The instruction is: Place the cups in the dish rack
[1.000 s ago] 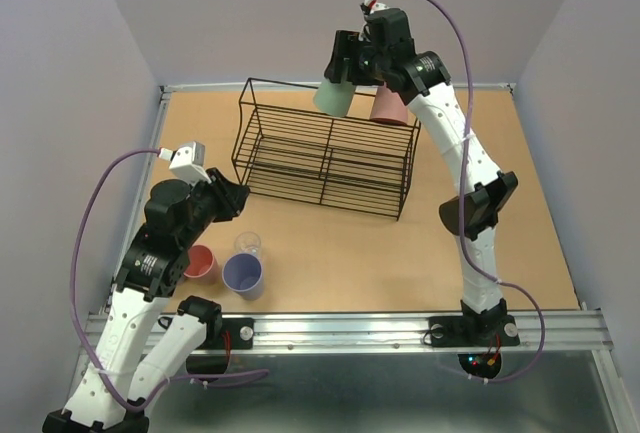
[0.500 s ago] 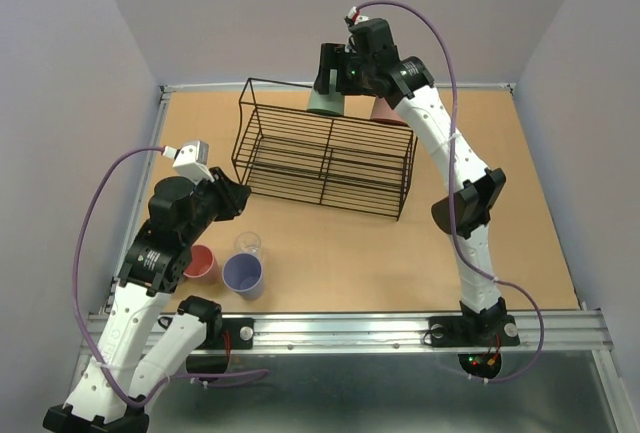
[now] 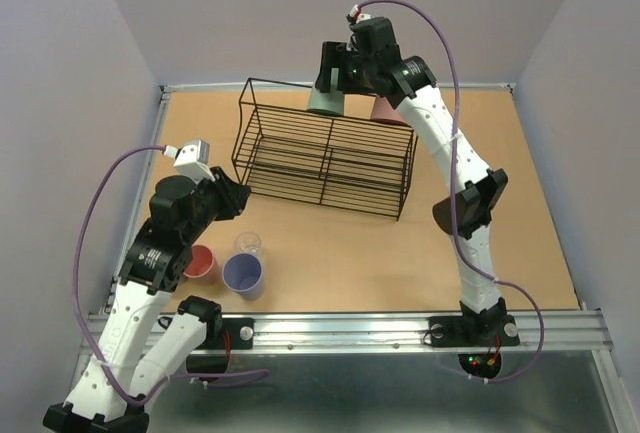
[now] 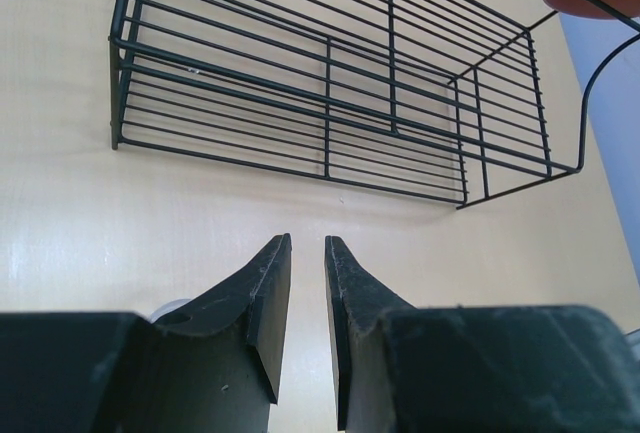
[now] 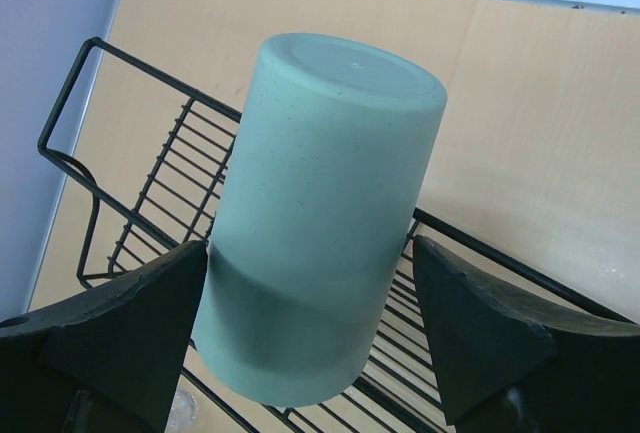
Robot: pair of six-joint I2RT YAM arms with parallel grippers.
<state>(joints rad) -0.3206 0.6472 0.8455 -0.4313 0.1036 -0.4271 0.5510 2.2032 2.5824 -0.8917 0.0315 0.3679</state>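
Right arm has come down a little over the last second. The sage cup was tilted in the grip then; now it stands bottom-up at the 12 o'clock edge of the dish rack. The right jaws are wider too. Left arm and the three near cups: no change.

Left to right, top view:
- Left gripper hovers at 8 o'clock over the tabletop, pointing at the rack's near left corner. Jaws are almost together with a thin slit between them, nothing in it.
- Salmon cup and lavender cup stand mouth-up at 7 o'clock, just beside each other. Clear cup stands upright just at 12 o'clock of the lavender one. All three are well apart from the rack.
- Rack sits mid-tabletop toward 12 o'clock. Both slatted tiers are bare apart from the back edge.
- Sage cup is rim-down over the upper slats at the back.
- Right gripper straddles it with jaws spread wide. In the wrist view the right-hand finger is clear of the cup wall. The left-hand one is just beside it; contact can't be told.
- Second salmon cup stands bottom-up at 1 o'clock of the rack. Can't tell whether it is on the rack or behind it.
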